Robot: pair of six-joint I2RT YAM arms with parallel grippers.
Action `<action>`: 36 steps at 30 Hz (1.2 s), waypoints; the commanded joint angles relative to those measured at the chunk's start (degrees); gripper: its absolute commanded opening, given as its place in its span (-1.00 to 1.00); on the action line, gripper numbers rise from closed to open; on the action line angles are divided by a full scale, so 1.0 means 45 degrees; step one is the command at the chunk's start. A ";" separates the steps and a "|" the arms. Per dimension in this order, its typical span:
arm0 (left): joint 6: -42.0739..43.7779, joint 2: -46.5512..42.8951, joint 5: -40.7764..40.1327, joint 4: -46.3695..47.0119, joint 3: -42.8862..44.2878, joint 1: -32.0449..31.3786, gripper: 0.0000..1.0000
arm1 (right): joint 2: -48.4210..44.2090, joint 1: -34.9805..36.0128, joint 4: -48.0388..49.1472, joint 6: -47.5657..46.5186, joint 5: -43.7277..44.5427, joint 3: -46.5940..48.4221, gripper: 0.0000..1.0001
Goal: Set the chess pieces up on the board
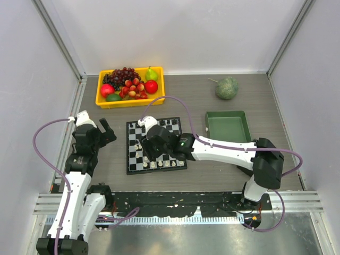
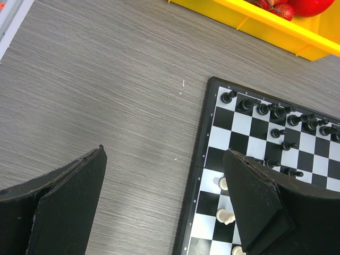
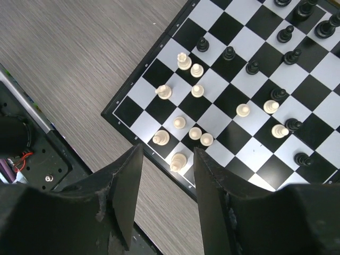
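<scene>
The right gripper [image 3: 167, 151] hung released above the chessboard [image 3: 223, 26], over its cream-white pieces [image 3: 178, 161]; the left gripper [image 2: 164, 154], spread wide, hovered beside the chessboard's left edge.

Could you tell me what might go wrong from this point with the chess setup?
The open right end effector hangs over a tight cluster of tiny cream-white chess pieces at the corner of the black-and-white checkered board; descending on one could topple its neighbours.
The open left end effector hangs close beside the board's edge; a sideways move might nudge the board and upset standing pieces.
</scene>
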 commanded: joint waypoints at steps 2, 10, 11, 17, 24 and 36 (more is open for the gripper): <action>0.0256 -0.0006 0.0711 0.0062 0.0675 0.0069 0.98 | -0.0608 -0.0327 0.0387 -0.0204 -0.0069 0.0363 -0.01; 0.0549 0.0775 0.3498 -0.0912 0.1983 0.0050 0.98 | -0.1623 -0.2748 0.0562 -0.0008 -0.0576 0.1513 0.06; 0.0588 0.0833 0.3969 -0.1185 0.2023 0.0011 0.98 | -0.1817 -0.3330 0.0563 0.0070 -0.0673 0.1921 0.08; 0.0200 -0.0082 0.3333 -0.2533 0.1575 -0.1761 0.98 | -0.2442 -0.5247 0.0270 0.0986 -0.1084 0.2593 0.31; -0.1188 -0.0650 0.0674 -0.3278 0.0170 -0.4910 0.84 | -0.4649 -0.5582 0.2162 0.1047 -0.1630 -0.1276 0.29; 0.0098 0.0247 -0.0769 -0.2926 0.1454 -0.5009 0.97 | -0.3519 -0.5213 0.1677 0.1125 -0.4502 -0.2157 0.17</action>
